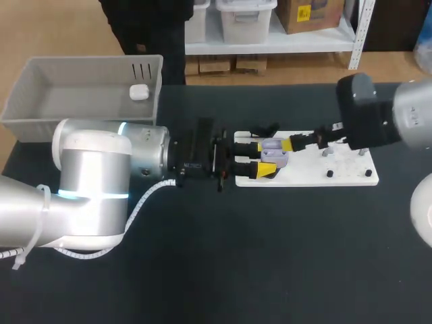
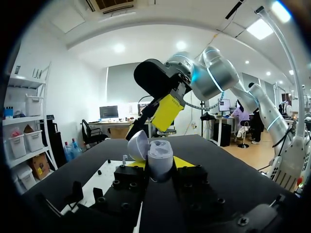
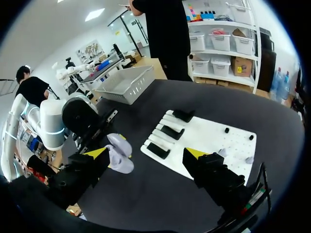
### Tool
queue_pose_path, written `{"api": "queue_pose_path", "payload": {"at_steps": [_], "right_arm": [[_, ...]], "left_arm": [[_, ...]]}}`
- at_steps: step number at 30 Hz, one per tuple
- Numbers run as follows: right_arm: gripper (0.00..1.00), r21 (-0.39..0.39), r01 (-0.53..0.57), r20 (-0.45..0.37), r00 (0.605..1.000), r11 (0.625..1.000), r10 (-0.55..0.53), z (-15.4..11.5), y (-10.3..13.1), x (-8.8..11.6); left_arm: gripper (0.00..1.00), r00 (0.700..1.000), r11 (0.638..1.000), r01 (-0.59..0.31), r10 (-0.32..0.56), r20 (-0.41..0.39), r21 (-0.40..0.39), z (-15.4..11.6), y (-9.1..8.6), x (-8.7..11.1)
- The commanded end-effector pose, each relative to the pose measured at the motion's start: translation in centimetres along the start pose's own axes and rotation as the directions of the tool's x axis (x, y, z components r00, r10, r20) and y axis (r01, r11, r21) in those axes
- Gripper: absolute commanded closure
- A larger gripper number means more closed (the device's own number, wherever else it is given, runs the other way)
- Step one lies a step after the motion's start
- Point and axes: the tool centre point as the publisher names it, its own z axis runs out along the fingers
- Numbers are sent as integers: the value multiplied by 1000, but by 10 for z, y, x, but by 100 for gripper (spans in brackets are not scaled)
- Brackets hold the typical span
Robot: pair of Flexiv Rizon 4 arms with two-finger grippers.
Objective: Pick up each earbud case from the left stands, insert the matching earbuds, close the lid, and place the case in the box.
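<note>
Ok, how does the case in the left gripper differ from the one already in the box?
Colour: one is a lavender case, the other a white case. The lavender case is clamped between the fingers of the left gripper; the white case lies loose on the floor of the box. The lavender case has its lid open; the white case looks closed. Both are small, rounded earbud cases.

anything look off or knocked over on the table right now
Nothing stands out. The lavender earbud case is held lid-open in the left gripper over the white board. The right gripper is open beside it, and a white case lies in the grey box.
</note>
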Motion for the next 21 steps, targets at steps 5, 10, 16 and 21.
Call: {"api": "queue_pose_path", "payload": {"at_steps": [5, 10, 16, 21], "right_arm": [[0, 334, 119, -157, 985, 935, -70, -43, -23, -7], [0, 467, 180, -306, 952, 866, -33, -53, -53, -2], [0, 525, 231, -443, 896, 819, 32, -55, -83, 12], [0, 555, 260, -517, 852, 790, 83, -56, -102, 21]], "left_arm": [[100, 1000, 1000, -2, 2, 2, -5, 0, -1, 1], [100, 1000, 1000, -2, 2, 2, -5, 0, -1, 1], [100, 1000, 1000, -2, 2, 2, -5, 0, -1, 1], [100, 1000, 1000, -2, 2, 2, -5, 0, -1, 1]]}}
